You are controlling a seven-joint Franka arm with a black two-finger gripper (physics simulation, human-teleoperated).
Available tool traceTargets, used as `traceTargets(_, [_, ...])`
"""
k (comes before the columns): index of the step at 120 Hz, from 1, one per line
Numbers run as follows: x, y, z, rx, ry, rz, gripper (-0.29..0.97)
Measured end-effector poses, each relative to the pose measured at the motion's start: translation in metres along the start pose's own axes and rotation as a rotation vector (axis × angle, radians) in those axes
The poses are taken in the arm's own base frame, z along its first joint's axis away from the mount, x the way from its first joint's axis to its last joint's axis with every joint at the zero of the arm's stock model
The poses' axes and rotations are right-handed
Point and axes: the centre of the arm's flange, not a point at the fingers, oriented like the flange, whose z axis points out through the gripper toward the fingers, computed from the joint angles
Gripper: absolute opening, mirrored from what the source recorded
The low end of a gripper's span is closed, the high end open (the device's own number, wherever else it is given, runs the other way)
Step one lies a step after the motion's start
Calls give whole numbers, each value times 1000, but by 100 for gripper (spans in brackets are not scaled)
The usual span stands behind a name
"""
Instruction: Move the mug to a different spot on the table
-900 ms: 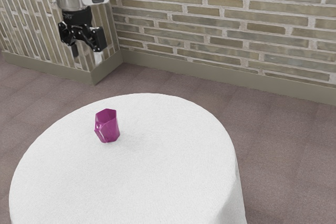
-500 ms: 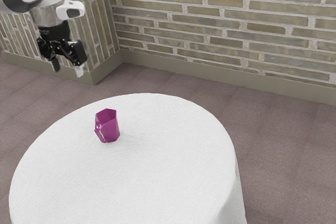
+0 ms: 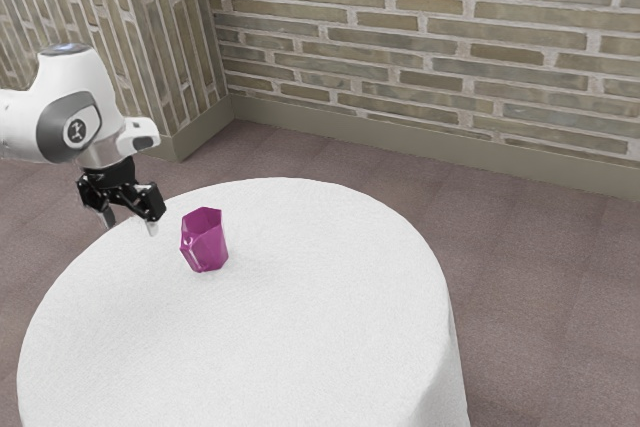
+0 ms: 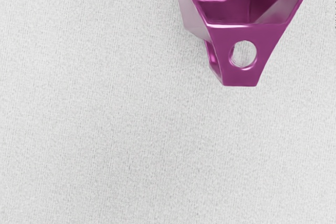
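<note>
Magenta faceted mug (image 3: pixel 204 239) stands upright on the round white surface (image 3: pixel 300 327), left of the frame's centre. Just beside it, toward the exterior view's left, the black hand (image 3: pixel 128 217) hangs low with fingers spread apart, gripping nothing and clear of the mug

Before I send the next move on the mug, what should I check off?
1. Mug upright on table: ok.
2. Gripper open: ok.
3. Gripper around mug: not ok, it stands apart on the exterior view's left.
4. Handle located: ok, seen in wrist view.
5. Gripper height right for a grasp: cannot tell.
</note>
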Motion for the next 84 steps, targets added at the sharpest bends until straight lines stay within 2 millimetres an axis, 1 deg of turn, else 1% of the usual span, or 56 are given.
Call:
traceTargets(8, [12,10,18,1,12,7,66])
traceTargets(20, [22,24,40,-3,21,34,66])
traceTargets(34, [32,37,53,-10,32,75,66])
traceTargets(40, [35,35,57,-15,36,79,66])
traceTargets(52, [36,20,63,-19,39,71,66])
traceTargets(58, [38,16,67,-19,40,75,66])
traceTargets(70, [44,19,76,-14,50,96,66])
traceTargets(84, [50,21,82,-15,67,112,66])
